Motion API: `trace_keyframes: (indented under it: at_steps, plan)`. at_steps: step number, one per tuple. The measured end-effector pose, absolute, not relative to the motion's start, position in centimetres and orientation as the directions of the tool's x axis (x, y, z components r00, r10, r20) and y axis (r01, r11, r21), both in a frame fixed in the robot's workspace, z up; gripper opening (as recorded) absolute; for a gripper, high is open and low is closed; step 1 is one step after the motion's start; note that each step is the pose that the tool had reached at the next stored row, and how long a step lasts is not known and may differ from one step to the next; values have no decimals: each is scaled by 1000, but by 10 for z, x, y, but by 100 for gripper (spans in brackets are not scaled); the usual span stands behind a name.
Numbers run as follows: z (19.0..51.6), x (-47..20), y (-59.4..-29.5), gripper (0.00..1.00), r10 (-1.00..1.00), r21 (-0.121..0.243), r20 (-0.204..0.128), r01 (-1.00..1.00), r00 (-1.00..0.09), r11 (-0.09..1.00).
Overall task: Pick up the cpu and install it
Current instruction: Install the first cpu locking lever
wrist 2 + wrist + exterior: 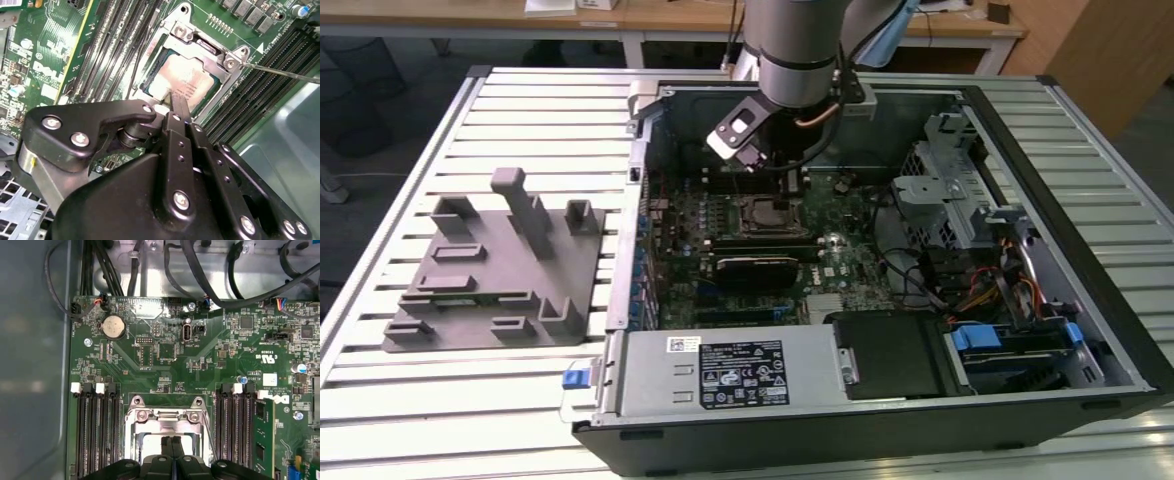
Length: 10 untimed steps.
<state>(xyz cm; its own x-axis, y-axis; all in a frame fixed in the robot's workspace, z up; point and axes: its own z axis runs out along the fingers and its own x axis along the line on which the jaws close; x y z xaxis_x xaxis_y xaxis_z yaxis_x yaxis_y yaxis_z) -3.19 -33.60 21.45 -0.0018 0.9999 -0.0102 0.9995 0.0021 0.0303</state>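
Observation:
The cpu (186,80), a pale silver-grey square, lies flat inside the metal socket frame (227,64) on the green motherboard (200,365). In the first wrist view the cpu (150,446) shows on both sides of my fingertips, inside the socket frame (165,415). My gripper (173,101) hangs right over the chip, its two black fingers pressed together with nothing between them; whether the tips touch the chip I cannot tell. In the exterior view my gripper (777,180) is inside the open computer case, just above the socket (767,212).
The case walls (640,200) surround the board. Memory slots (95,430) flank the socket and a memory stick (264,435) stands beside it. Cables (210,290) run along one board edge. A drive cage (954,190) and power supply (720,375) fill the case. A grey tray with upright blocks (494,270) sits on the slatted table.

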Motion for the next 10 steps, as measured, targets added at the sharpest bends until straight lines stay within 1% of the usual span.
trace_keyframes:
  at_steps: [10]
  plan:
    - [235, -32, -336, 11, 1000, 30, -10, 1000, -2, 2]
